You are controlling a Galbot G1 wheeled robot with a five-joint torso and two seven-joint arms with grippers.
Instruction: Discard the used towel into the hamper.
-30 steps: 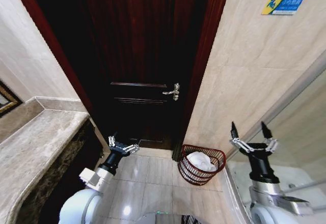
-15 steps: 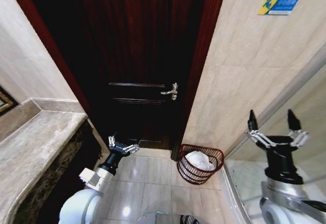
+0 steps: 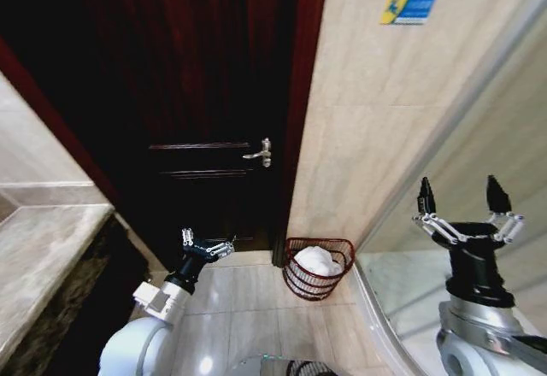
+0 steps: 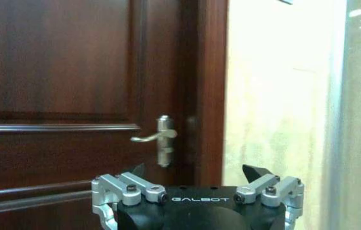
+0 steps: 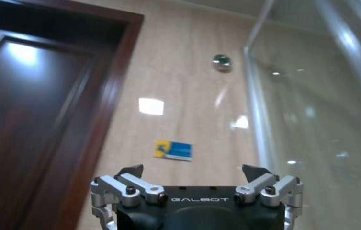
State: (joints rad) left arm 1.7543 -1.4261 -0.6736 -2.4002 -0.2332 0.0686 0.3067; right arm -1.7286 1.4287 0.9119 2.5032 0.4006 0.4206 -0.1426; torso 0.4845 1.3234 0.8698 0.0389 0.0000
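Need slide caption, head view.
White towel lies in the dark reddish-brown wire hamper beside the door; both grippers open.

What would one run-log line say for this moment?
towel: inside hamper | left gripper: open, empty | right gripper: open, empty, raised

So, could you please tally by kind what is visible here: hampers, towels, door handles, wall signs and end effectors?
Hampers: 1, the hamper on the floor beside the door frame.
Towels: 1, white towel inside it.
Door handles: 1, door handle.
Wall signs: 1, blue sign.
End effectors: 2, left end effector and right end effector, both open, empty.
Total: 6.
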